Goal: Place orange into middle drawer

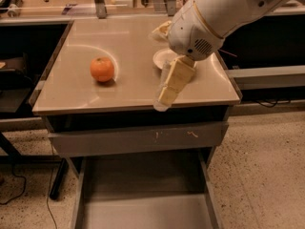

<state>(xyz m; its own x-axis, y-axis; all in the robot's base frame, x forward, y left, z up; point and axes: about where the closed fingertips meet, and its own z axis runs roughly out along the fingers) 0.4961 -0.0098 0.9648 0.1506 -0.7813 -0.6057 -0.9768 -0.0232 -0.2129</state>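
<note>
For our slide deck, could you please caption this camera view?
Pincer hovers above the table, apart from the orange; the middle drawer stands open below.

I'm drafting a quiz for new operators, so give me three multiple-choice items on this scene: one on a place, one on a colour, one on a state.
1. Where is the gripper?
A. Over the tabletop's front edge, right of the orange
B. Down by the floor
C. Around the orange

2. What colour is the bowl?
A. Blue
B. White
C. Black

3. The middle drawer is:
A. Shut
B. Taken out
C. Pulled open

Answers:
1 A: it hangs apart from the orange.
2 B: its visible rim is white.
3 C: its grey floor shows below the tabletop.
</note>
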